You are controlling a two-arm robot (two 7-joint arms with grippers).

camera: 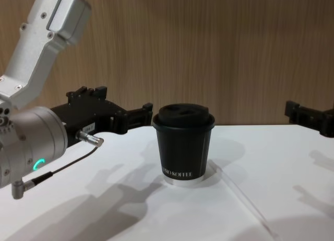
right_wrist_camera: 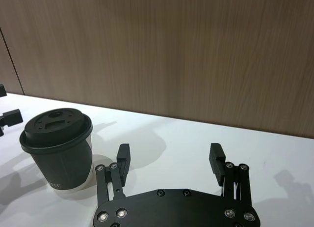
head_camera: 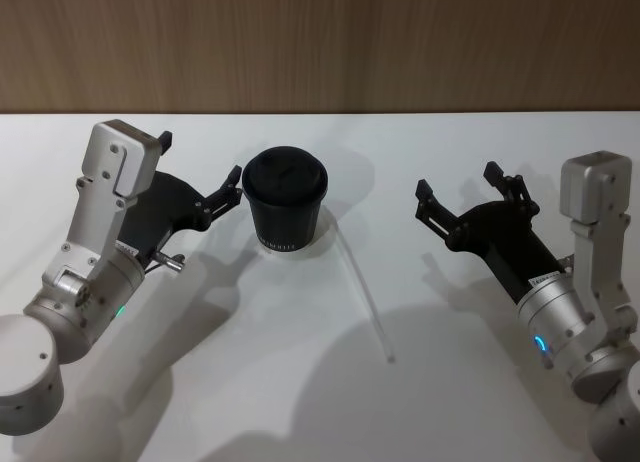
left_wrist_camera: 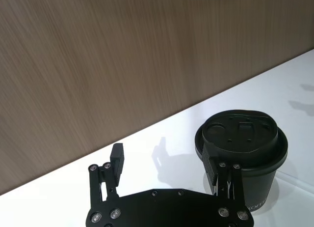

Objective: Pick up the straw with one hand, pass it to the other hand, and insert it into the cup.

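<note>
The black cup (head_camera: pixel 285 210) with its domed lid stands upright on the white table, left of centre. The thin white straw (head_camera: pixel 363 294) lies flat on the table just right of the cup, running from beside its base toward me. My left gripper (head_camera: pixel 200 160) hovers open and empty at the cup's left, with one fingertip (left_wrist_camera: pixel 211 160) close beside the cup (left_wrist_camera: pixel 243 148). Off to the straw's right, my right gripper (head_camera: pixel 458 182) hangs open above the table, holding nothing. In the chest view the straw (camera: pixel 245 199) shows faintly beside the cup (camera: pixel 182 147).
A wood-panelled wall (head_camera: pixel 320 42) closes off the far edge of the white table (head_camera: pixel 300 402). A thin dark cable (camera: pixel 62 168) hangs from the left wrist.
</note>
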